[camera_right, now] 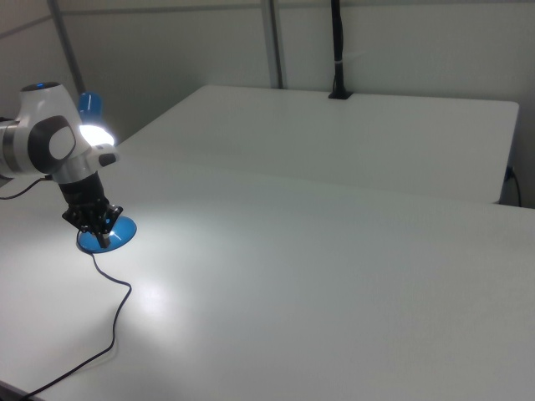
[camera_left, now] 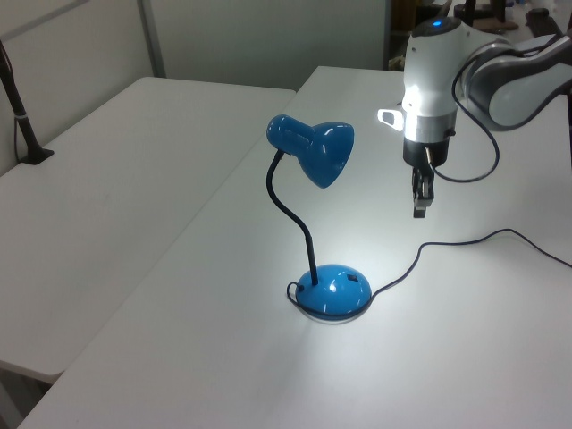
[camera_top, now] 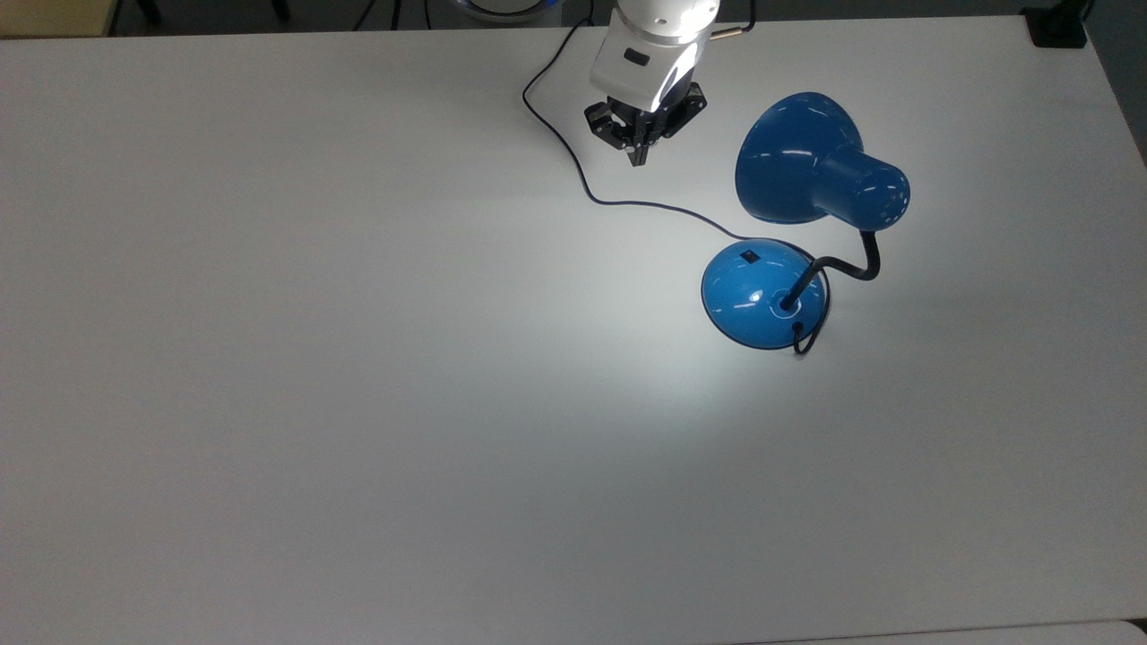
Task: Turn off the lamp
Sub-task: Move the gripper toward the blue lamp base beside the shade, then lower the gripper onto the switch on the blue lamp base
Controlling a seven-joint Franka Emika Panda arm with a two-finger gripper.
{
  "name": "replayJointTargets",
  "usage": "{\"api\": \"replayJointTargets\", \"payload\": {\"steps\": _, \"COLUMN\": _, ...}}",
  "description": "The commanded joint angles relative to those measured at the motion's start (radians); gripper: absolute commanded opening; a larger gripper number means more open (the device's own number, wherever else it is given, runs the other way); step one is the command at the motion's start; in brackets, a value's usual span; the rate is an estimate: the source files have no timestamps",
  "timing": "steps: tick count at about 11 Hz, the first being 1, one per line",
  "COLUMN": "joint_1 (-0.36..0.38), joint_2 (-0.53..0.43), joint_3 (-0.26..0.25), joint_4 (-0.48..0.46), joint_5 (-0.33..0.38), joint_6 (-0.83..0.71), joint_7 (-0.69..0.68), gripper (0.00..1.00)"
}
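The lamp is lit and throws a bright patch on the white table [camera_top: 358, 403]. Its blue shade [camera_top: 806, 161] hangs on a black gooseneck above the round blue base [camera_top: 757, 296], which carries a small black switch [camera_top: 749, 256]. A thin black cord [camera_top: 627, 203] runs from the base toward the table's far edge. My gripper [camera_top: 638, 159] hovers shut with nothing in it, to the top view's upper left of the base and left of the shade. In the left view the gripper [camera_left: 418, 210] points down, above the cord and beyond the base [camera_left: 332, 290]. In the right view the gripper [camera_right: 102, 242] partly covers the base.
A second white table [camera_left: 116, 170] adjoins on the left view's left, with a black post [camera_left: 20, 112] clamped to it. A black clamp [camera_top: 1057, 27] sits at the top view's upper right corner. The cord loops back past the arm [camera_top: 654, 36].
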Motion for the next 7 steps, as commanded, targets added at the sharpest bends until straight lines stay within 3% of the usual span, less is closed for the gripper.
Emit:
{"api": "replayJointTargets", "payload": {"steps": 1, "joint_1": 0.07, "joint_2": 0.056, "joint_3": -0.008, "joint_4": -0.016, "joint_5": -0.056, "joint_6": 0.132, "joint_7": -0.031, "gripper": 0.0}}
{"api": "replayJointTargets", "payload": {"steps": 7, "joint_1": 0.137, "joint_2": 0.185, "joint_3": 0.006, "joint_4": -0.013, "joint_5": -0.057, "joint_6": 0.518, "joint_7": -0.031, "gripper": 0.0}}
